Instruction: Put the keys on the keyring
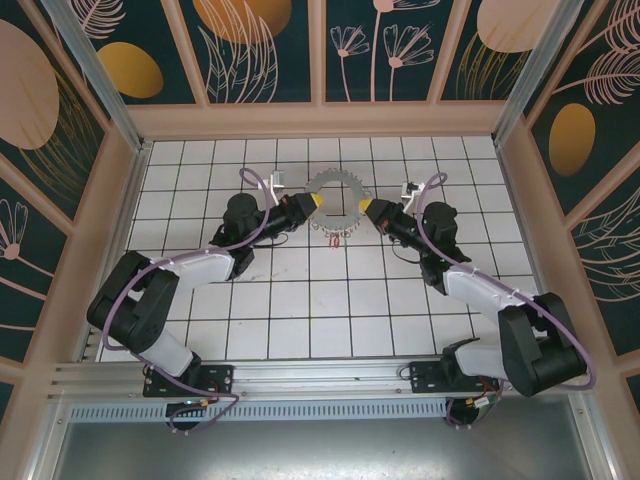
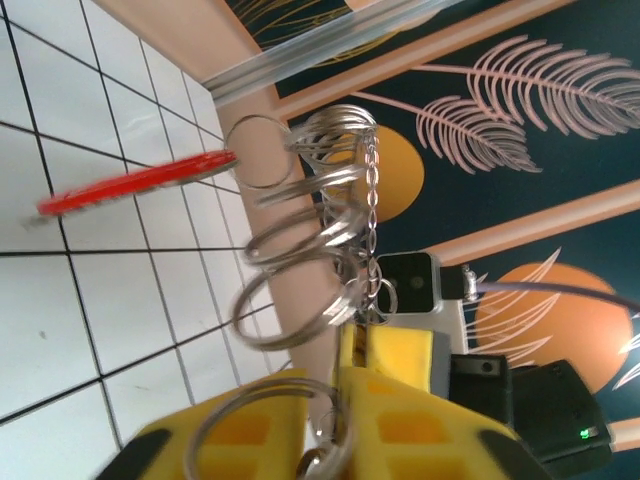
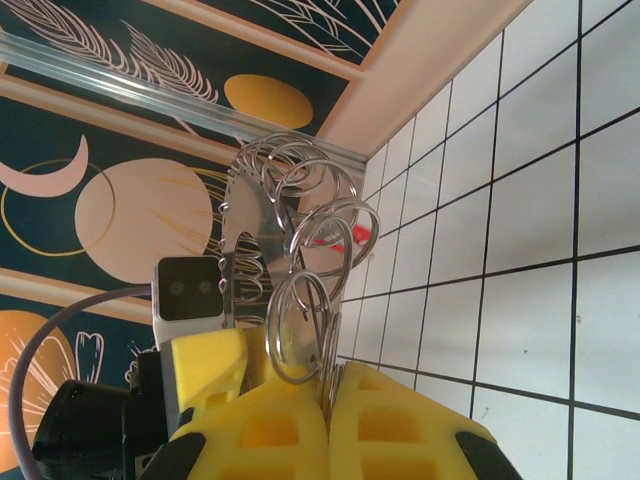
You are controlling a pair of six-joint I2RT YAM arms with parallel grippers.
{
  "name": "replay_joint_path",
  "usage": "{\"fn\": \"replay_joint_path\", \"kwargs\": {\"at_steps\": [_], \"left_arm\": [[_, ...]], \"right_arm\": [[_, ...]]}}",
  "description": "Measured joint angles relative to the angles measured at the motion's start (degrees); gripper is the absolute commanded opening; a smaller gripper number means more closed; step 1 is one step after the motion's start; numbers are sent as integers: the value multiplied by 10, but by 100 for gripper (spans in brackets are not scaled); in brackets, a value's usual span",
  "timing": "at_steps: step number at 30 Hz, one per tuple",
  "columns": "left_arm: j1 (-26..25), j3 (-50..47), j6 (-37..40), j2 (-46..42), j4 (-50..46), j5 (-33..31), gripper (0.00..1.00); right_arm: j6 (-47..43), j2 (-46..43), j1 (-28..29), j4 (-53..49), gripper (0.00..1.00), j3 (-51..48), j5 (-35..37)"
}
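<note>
Two grippers meet above the tiled tabletop [image 1: 300,300], and between them they hold up one keyring [image 1: 335,197], a flat grey toothed ring. The left gripper [image 1: 318,203] is closing its yellow fingers on the left rim, and the right gripper [image 1: 366,207] is clamped tight on the right rim. One red-tagged key [image 1: 335,238] dangles just below the ring, the only key I can count. A cluster of wire loops [image 3: 310,250] stands along the rim by the right gripper, too overlapped for a sure tally.
</note>
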Motion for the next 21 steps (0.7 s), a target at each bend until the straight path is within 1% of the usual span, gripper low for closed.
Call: {"fn": "replay_joint_path", "kwargs": {"at_steps": [5,7,9,11,16,19,21], "left_arm": [[-2,5,31,-19,-28,0,3],[-5,11,44,-29,-39,3,0],[-5,16,58,-40,-45,2,0],[-4,19,68,-48,-48,0,0],[-2,24,82,-60,-47,3,0],[-2,30,89,-67,-47,8,0],[-2,37,96,-73,-47,15,0]], "right_arm": [[-31,-30,5,-34,14,0,13],[-50,-50,5,-50,20,0,16],[-73,-75,5,-67,28,0,27],[-95,-99,5,-85,34,0,39],[-163,-172,5,-143,39,0,81],[-216,-222,5,-169,53,0,106],[-255,-252,5,-175,60,0,120]]}}
